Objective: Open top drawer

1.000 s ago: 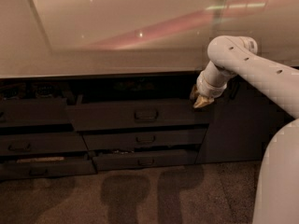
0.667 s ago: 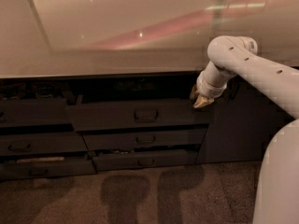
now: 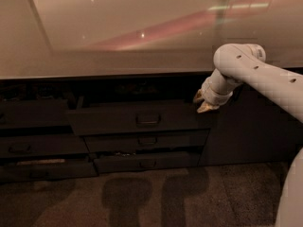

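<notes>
Though the top drawer (image 3: 109,121) already juts out, the hand (image 3: 202,103), fingers (image 3: 207,108) apart, sits at its top corner; next prob. pull outward.

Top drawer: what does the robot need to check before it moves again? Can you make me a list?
1. Right drawer picked: the wide dark grey top drawer front sits just under the pale countertop: ok.
2. Drawer out: it stands forward of the two shallower dark grey drawer fronts below it: ok, partly open.
3. Gripper placed: the white arm's gripper is at the drawer's upper right corner: ok.
4. Gripper at the small dark loop handle: not ok, it is well away from it.
5. Firm hold on the drawer's edge: cannot tell.
</notes>
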`<act>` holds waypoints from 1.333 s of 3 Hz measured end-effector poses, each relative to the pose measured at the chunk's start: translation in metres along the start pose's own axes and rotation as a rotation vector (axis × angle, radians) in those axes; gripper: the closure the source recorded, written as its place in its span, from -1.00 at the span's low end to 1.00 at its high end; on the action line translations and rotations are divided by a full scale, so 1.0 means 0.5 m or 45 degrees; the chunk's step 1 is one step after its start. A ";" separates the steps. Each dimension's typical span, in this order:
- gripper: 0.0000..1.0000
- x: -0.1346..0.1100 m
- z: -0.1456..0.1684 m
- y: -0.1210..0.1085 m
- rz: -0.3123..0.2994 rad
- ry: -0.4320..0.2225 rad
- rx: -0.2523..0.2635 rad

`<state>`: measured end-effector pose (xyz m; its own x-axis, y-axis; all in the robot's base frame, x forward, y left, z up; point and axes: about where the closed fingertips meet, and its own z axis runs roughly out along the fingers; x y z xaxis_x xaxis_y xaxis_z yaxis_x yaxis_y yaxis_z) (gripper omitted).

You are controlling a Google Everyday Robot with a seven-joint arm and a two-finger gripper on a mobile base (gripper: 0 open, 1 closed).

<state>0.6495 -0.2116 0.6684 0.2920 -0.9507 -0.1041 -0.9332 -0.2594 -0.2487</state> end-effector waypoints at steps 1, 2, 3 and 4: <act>1.00 -0.001 -0.011 -0.002 0.000 0.000 0.000; 1.00 -0.006 -0.007 0.011 -0.005 -0.008 -0.002; 1.00 -0.007 -0.013 0.010 -0.005 -0.008 -0.002; 1.00 -0.010 -0.012 0.022 -0.007 -0.014 -0.008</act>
<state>0.6366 -0.2107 0.6719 0.2998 -0.9472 -0.1135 -0.9328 -0.2661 -0.2431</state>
